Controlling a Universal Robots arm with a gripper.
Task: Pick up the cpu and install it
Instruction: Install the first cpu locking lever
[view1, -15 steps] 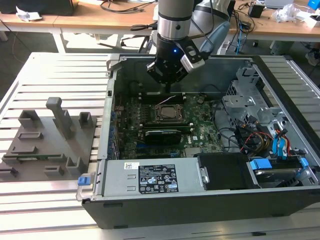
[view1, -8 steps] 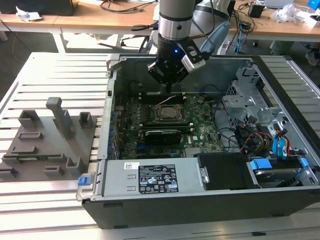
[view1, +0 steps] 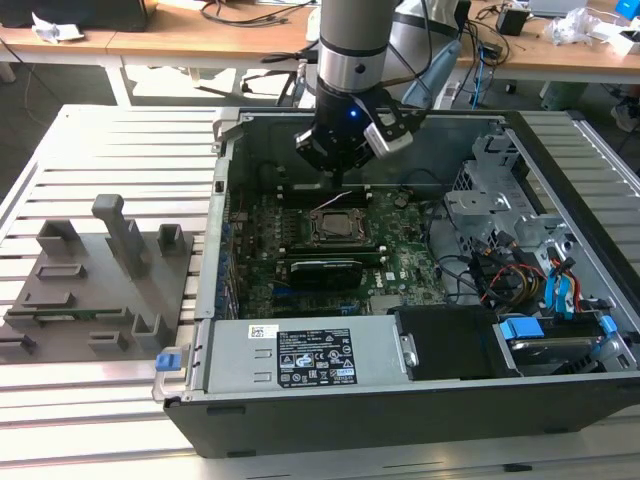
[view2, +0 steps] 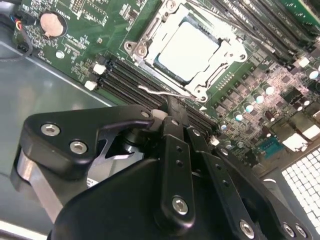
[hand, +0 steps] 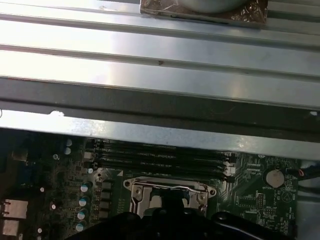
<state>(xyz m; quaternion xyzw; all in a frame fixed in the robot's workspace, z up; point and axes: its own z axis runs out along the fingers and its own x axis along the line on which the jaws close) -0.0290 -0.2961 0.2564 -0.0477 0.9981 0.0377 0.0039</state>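
Note:
The cpu (view2: 186, 49), a shiny square chip, lies flat inside the black socket frame (view2: 145, 31) on the green motherboard, with the metal bracket around it. In the exterior view the cpu (view1: 334, 225) sits mid-board inside the open computer case (view1: 420, 400). My gripper (view1: 337, 180) hangs just above and behind the socket, near the case's rear wall. In the second wrist view my gripper (view2: 172, 106) is shut with nothing in it, its tip next to the thin wire lever (view2: 159, 91) at the socket's edge. The socket frame (hand: 170, 190) also shows in the first wrist view.
A grey fixture tray (view1: 90, 290) with upright pegs stands on the slatted table at the exterior view's left. Inside the case are memory slots (view2: 131, 82), a coin battery (view2: 51, 24), a drive cage (view1: 490, 190), cables (view1: 520, 275) and a labelled metal cover (view1: 300, 360).

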